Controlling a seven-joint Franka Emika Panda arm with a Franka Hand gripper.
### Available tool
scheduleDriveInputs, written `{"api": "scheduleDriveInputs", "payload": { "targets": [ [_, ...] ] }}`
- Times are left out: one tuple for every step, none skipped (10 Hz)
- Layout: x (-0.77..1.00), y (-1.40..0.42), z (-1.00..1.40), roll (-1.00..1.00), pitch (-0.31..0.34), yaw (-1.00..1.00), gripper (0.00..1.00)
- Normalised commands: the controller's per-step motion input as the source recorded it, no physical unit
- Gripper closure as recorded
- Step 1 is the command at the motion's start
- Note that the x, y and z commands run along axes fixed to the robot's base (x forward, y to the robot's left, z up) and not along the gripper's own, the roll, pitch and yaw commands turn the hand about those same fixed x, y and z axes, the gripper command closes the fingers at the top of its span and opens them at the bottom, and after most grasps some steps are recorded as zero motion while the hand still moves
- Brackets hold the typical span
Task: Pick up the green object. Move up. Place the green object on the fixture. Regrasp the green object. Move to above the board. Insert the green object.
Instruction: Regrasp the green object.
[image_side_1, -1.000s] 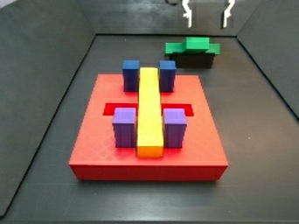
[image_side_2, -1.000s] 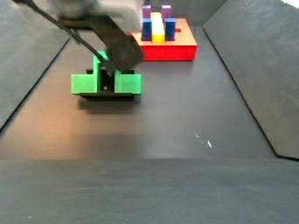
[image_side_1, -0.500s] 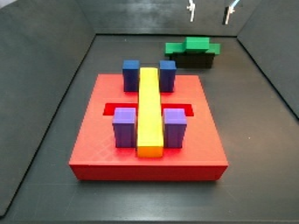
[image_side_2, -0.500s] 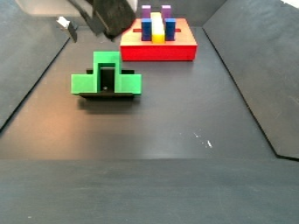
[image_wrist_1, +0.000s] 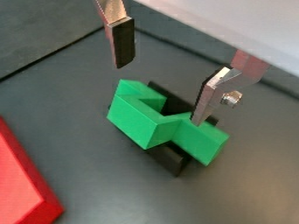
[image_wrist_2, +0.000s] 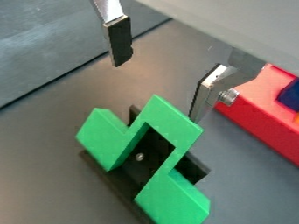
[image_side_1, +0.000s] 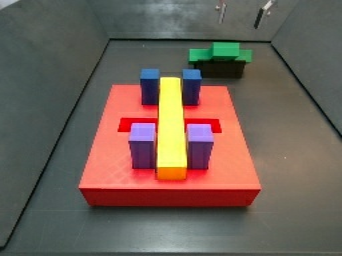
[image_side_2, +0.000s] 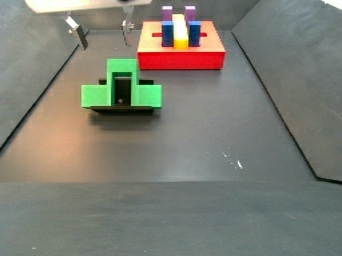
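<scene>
Green plastic, the green object on the fixture looks rigid and slick, so I'd clamp its taller middle with my open, empty gripper above

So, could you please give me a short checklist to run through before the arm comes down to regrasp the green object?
1. Green object seated on the fixture: ok.
2. Gripper empty, jaws open: ok.
3. Gripper clear above the green object, not touching: ok, seen in both wrist views.
4. Jaws centred over the object's taller middle part: cannot tell.
5. Crosswise recess on the board free beside the yellow bar: ok.
6. Floor between fixture and board free of obstacles: ok.
</scene>
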Motion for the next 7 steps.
{"api": "scheduleDriveInputs", "payload": {
  "targets": [
    [-0.03, -0.12, 0.0, 1.0, 0.031, 0.24, 0.0],
    [-0.04, -0.13, 0.0, 1.0, 0.017, 0.24, 0.0],
    [-0.04, -0.15, 0.0, 1.0, 0.0, 0.25, 0.0],
    [-0.05, -0.15, 0.0, 1.0, 0.0, 0.27, 0.0],
    [-0.05, -0.15, 0.0, 1.0, 0.0, 0.27, 0.0],
    [-0.03, -0.16, 0.0, 1.0, 0.0, 0.27, 0.0],
    [-0.02, -0.17, 0.0, 1.0, 0.0, 0.27, 0.0]
  ]
}}
